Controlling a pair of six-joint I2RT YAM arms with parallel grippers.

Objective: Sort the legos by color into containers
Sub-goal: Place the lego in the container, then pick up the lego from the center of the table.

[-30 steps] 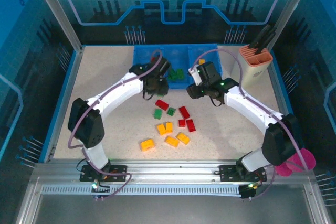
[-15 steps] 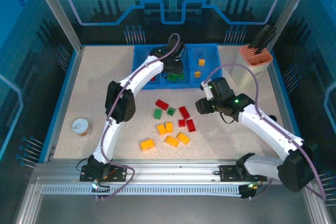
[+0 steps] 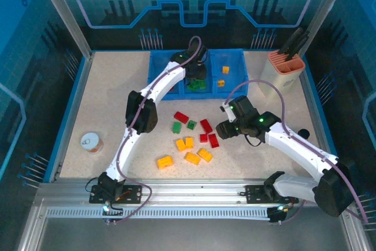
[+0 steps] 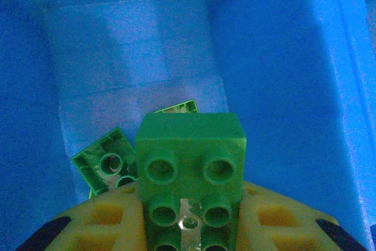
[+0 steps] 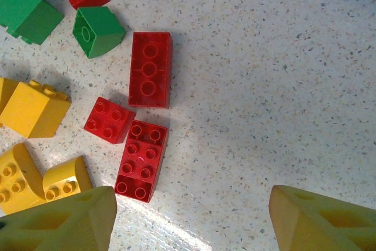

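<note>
At the left of the top view I see a small round can [image 3: 91, 142] on the table. The left gripper [image 3: 196, 76] reaches into the middle compartment [image 4: 135, 69] of the blue tray [image 3: 157, 63], upper centre. Its jaws are clamped on a green brick [image 4: 191, 157], studs toward the wrist camera, above two more green bricks [image 4: 106, 166] on that compartment's floor. The right-hand compartment holds yellow-orange bricks [image 3: 223, 70]. Below the tray, mid-frame, the loose legos [image 3: 191, 136] lie scattered: red, green and yellow. Just to their right, the right gripper [image 3: 225, 129] hangs with its jaws spread wide and nothing between them; its fingers [image 5: 64, 221] frame two oblong red bricks [image 5: 150, 70]. A beige holder [image 3: 285, 70] stands upper right.
</note>
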